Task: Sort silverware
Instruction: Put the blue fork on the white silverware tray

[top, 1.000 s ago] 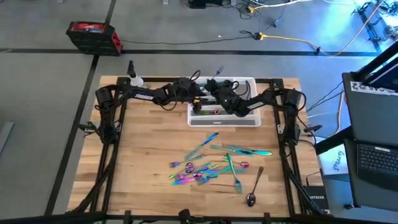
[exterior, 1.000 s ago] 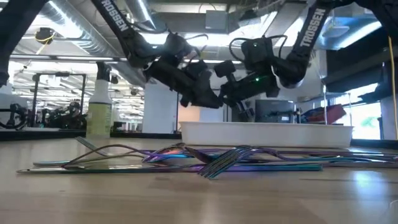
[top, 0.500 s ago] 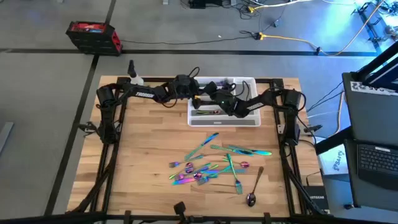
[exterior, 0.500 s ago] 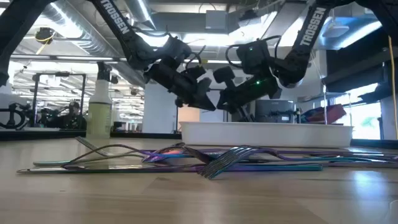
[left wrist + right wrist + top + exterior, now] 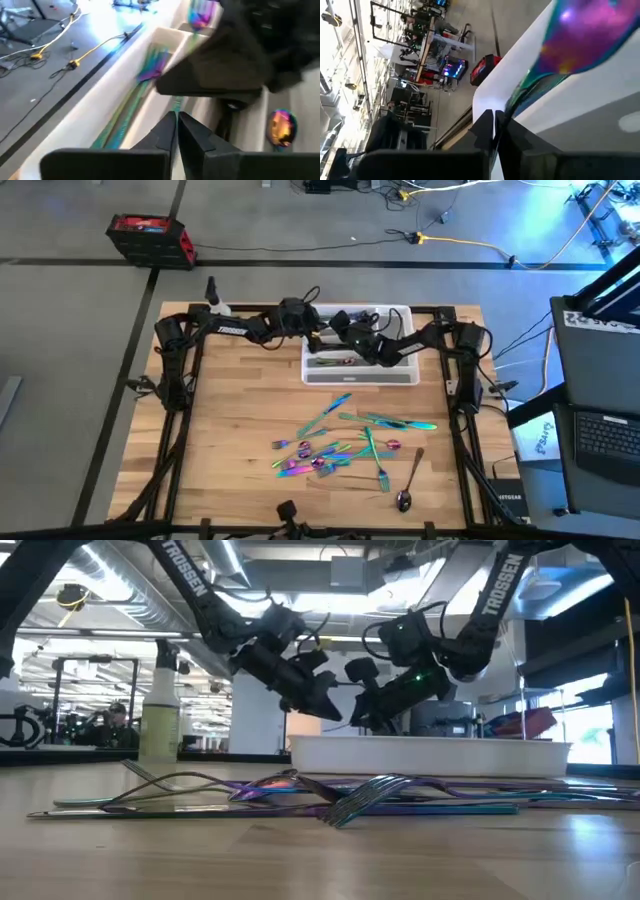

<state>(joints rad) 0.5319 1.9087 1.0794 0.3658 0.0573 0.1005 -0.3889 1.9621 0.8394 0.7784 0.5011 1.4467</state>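
Silverware (image 5: 352,444) lies in a loose, overlapping heap on the near half of the wooden table (image 5: 240,410), with one darker spoon (image 5: 408,481) off toward the right side. From table height the heap (image 5: 330,795) blurs into a tangle of tines and handles, and single pieces are hard to separate. A few pieces already sit in the white tray (image 5: 400,370) at the far edge; both arms cover much of it from above, so its compartments cannot be counted.

The left gripper (image 5: 318,330) hangs over the tray's left part, its fingers closed together on the thin teal handle of a fork. In its wrist view the other arm's dark bulk blocks half the tray, leaving rainbow handles (image 5: 150,67) lying in a long slot.

The right gripper (image 5: 338,330) hovers close beside it over the tray, fingers also together (image 5: 493,125); whether they pinch the blurred rainbow piece (image 5: 580,37) ahead cannot be told.

A spray bottle (image 5: 159,716) stands at the far left corner.
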